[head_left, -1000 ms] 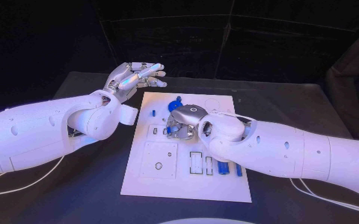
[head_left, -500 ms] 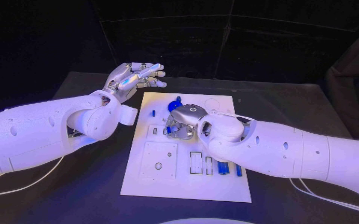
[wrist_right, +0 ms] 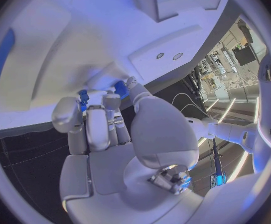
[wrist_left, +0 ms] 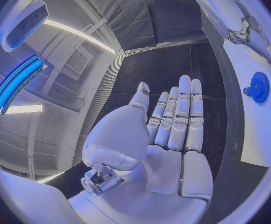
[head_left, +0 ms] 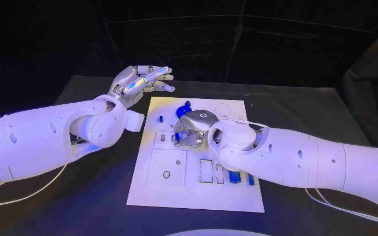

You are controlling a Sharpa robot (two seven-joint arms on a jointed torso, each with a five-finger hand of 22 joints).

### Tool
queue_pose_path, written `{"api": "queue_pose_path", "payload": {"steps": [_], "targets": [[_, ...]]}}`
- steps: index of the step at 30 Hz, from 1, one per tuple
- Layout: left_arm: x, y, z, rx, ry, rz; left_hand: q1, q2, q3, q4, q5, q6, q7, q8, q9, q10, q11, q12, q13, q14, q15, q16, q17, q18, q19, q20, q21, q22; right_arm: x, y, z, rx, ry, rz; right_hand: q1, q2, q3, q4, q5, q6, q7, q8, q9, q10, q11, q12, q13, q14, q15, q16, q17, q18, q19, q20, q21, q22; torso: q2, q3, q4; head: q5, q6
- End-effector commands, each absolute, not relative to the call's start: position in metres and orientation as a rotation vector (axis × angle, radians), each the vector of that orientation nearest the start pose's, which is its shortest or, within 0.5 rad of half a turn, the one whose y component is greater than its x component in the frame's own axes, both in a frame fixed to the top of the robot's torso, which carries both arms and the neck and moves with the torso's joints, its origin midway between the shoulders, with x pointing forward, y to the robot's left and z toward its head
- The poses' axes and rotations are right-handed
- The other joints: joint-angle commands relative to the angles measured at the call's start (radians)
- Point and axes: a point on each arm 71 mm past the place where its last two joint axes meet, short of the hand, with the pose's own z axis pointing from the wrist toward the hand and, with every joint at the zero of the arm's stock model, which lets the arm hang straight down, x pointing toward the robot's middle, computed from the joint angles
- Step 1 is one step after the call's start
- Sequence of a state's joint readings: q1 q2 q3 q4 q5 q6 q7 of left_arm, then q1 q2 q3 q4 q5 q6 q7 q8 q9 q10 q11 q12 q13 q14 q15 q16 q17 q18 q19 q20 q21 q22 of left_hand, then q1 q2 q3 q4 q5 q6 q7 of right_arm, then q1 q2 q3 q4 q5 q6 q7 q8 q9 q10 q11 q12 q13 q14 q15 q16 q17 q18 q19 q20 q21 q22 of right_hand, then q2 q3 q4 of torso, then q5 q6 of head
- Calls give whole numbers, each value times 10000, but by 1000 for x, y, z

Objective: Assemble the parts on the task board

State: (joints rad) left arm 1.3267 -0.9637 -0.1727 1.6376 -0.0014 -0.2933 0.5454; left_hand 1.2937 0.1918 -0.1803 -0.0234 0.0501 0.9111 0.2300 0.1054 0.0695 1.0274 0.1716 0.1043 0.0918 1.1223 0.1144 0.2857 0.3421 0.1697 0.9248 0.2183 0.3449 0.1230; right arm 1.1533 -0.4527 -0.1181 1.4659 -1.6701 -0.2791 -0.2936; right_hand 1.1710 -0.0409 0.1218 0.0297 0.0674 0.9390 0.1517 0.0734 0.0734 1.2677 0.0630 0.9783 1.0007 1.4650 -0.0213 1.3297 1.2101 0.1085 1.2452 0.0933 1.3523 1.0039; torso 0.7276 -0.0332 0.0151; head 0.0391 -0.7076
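Over the board's middle — right hand (head_left: 193,129): held above the task board (head_left: 236,192), fingers curled down; the right wrist view shows its fingertips (wrist_right: 122,88) closed around a small blue part (wrist_right: 120,87), with a second blue bit (wrist_right: 83,95) just beside them. Judged to be pinching that part above the board.
Left hand (head_left: 142,80): raised beyond the board's far left corner, well apart from the parts; the left wrist view shows the palm flat, fingers (wrist_left: 182,109) straight and side by side, holding nothing.
Blue gear (head_left: 184,108): on the board's far portion, just beyond the right hand; seen as a toothed disc (wrist_left: 258,87) from the left wrist.
Small blue peg (head_left: 161,119): near the board's left edge, between the two hands.
Blue bars (head_left: 235,177): lying at the board's near right, partly behind the right forearm, long axes running near-to-far.
Recesses (head_left: 206,170): open rectangular cut-outs on the near half, unfilled.
Key relation: the held part sits directly under the right hand's fingertips, board straight below; the right hand is far nearer the work than the left.
Step in hand (judgement): holding the pinched part above its place mid-board.
Worktop (head_left: 78,192): black, carrying the board.
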Motion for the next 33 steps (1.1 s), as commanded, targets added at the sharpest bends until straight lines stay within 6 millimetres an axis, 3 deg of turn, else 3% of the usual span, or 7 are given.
{"api": "queue_pose_path", "payload": {"steps": [1,11,17,23,24,27,33], "targets": [[469,235,-147,-9535,13300,-16220,23,95,4,-48,18,20,84,-66,4,53,30,-50,-12,-54,-10,-54,33,135,-10,66,-74,-25,445,-24,-221,-4118,16343,7127,-116,-47,-198,75,-33,-230,50,-67,-31,-116,42,-53,-33,354,104,-64,-32,-16,-47,48,-62,-39,2,2,3,-9,-8],[471,238,-149,-9620,13401,-16005,15,98,19,-136,20,270,-88,-23,34,377,-136,-32,27,476,-192,160,300,155,378,-83,103,20,434,-37,-205,-3602,14655,8510,-122,-223,-546,245,-4,-402,100,-11,-16,-161,94,0,-6,326,154,-157,-141,1,-87,106,-104,-109,-17,11,-12,11,7],[473,244,-152,-9254,13977,-15235,-155,40,-111,-129,34,994,-577,179,119,1773,-720,440,324,2752,-920,1976,1600,139,2171,-778,1289,554,426,-62,-195,-3663,14624,10121,148,-104,-638,255,252,-331,76,84,18,-151,71,84,55,290,143,-265,-264,29,-177,108,-179,-248,-28,12,-9,29,57],[476,251,-161,-8331,16298,-13555,-402,-73,-368,-43,123,1748,-1155,435,378,3111,-1375,1651,1437,4057,-1442,9937,9265,145,3530,-1524,3184,1639,436,-111,-183,-2476,17017,11211,1020,162,-550,-107,697,-299,44,164,38,-549,29,-444,-404,112,110,-767,-843,181,-710,84,-619,-1109,-62,11,-8,5,125],[477,251,-163,-8047,16965,-13135,-509,-101,-429,18,61,1772,-1114,451,414,3125,-1373,1800,1601,4058,-1458,10314,9659,92,3489,-1509,3357,1787,439,-121,-180,-2094,17416,11302,1098,199,-544,-138,710,-279,38,183,43,-568,22,-490,-445,99,104,-813,-886,190,-740,79,-656,-1163,-91,14,-14,15,96],[478,252,-169,-6681,19207,-11405,-952,-74,-668,354,63,1573,-1151,536,583,2739,-1343,2510,2420,4105,-1500,11223,10616,-447,4695,-1541,6733,5973,448,-155,-169,-917,18061,11322,1162,253,-550,-157,722,-251,30,210,49,-564,14,-520,-475,98,96,-844,-906,192,-750,71,-685,-1191,-155,38,-27,44,86],[482,249,-174,-4344,21626,-8083,-1438,197,-1117,1076,-22,1438,-1283,1297,1163,2084,-1445,4497,4301,4359,-1638,12417,11848,-704,5080,-1651,8645,8347,465,-197,-151,532,17908,10971,1203,298,-565,-166,734,-222,22,236,55,-543,5,-528,-485,94,89,-893,-954,199,-767,64,-718,-1240,-254,88,-25,52,36]]}}
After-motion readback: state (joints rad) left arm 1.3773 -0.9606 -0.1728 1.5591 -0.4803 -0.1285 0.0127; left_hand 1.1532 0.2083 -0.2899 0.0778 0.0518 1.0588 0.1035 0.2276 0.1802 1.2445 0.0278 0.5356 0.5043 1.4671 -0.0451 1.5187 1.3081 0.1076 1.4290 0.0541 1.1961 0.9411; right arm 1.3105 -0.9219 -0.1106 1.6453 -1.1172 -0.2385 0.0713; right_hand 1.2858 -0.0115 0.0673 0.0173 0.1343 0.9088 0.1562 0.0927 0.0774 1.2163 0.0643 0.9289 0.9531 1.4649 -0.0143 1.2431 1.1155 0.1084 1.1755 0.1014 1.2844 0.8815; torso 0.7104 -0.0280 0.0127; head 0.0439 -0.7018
